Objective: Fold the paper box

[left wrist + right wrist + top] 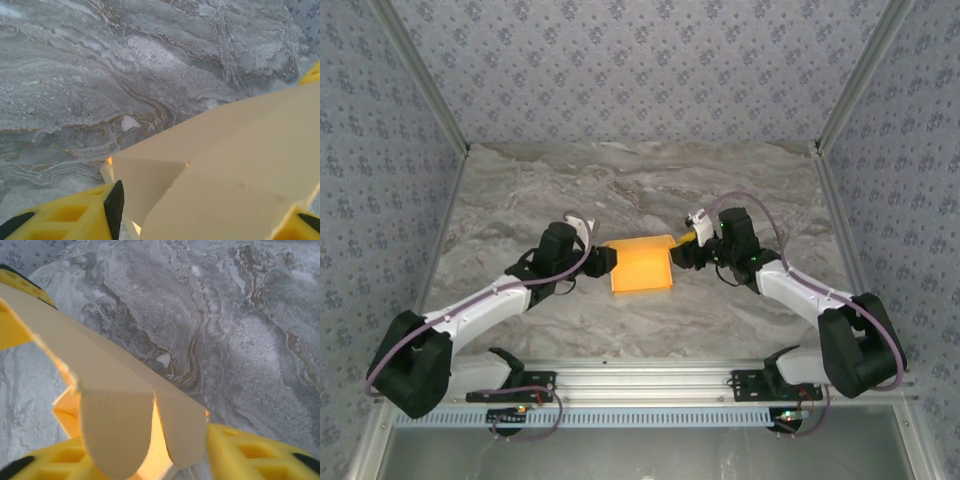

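One grey, marble-veined flat bench carries the scene, enclosed on three sides by blue-grey patterned wall panels. Two white-and-black jointed arms, the left arm and the right arm, reach inward from the near edge and converge near the middle of the bench.

Between them sits the yellow-orange thin-cardboard paper box, partly formed, with its orange face up in the top view. Whether it rests on the bench or is raised slightly cannot be told from above.

The left pincer meets the left edge of the paper box. In the left wrist view its yellow fingers stand partway apart, with a pale creased panel running between them. The right pincer meets the right edge. In the right wrist view its yellow fingers flank a tilted panel. For both pincers, the pictures do not show whether the pads press the cardboard or merely bracket it.

Two pale rounded flaps hang side by side from the tilted panel's lower edge.

Judged stage: mid-task, with both ends engaged and the end closure not yet made. The next move probably calls for one pincer to steady the body while the other bends the flap panel along its crease and guides the rounded flaps inward. The pressure should be gentle, since thin card buckles readily.
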You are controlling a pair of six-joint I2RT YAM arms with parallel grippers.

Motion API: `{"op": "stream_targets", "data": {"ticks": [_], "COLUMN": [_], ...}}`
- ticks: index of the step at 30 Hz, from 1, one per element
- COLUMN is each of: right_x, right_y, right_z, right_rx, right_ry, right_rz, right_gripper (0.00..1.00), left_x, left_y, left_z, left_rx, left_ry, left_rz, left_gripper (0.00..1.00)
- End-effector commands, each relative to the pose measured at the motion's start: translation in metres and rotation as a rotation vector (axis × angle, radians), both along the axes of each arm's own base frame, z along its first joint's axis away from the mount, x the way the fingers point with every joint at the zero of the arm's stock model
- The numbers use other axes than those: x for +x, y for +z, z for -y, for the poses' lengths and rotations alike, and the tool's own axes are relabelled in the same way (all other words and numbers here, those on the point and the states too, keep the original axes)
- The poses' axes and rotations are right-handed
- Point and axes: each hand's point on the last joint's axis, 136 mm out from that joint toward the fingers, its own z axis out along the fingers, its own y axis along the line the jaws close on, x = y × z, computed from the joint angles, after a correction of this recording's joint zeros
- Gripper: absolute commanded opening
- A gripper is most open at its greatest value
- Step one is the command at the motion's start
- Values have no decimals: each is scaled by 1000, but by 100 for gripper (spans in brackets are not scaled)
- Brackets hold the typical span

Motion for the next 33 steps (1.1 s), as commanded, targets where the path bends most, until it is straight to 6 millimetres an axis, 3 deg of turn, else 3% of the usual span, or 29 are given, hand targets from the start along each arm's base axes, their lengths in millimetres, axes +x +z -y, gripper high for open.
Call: {"op": "stream_targets", "data": {"ticks": [1, 8, 18, 24, 33], "right_x": [11, 12, 4, -1, -25], "right_y": [18, 12, 8, -1, -21], "right_z": [-6, -10, -31, -24, -15], "right_rx": [41, 42, 48, -13, -38], "right_ry": [-26, -99, -119, -112, -60], "right_rz": [16, -52, -73, -55, -51], "right_gripper": [37, 28, 22, 22, 22], "left_x": [5, 5, 8, 2, -12], "left_y": [11, 3, 4, -12, -34], "left_z": [11, 20, 26, 25, 13], "left_rx": [-29, -36, -63, -31, -13], "left_ry": [-14, -12, 31, 49, 68], "left_rz": [4, -49, -90, -103, -83], "left_gripper": [46, 38, 30, 29, 30]}}
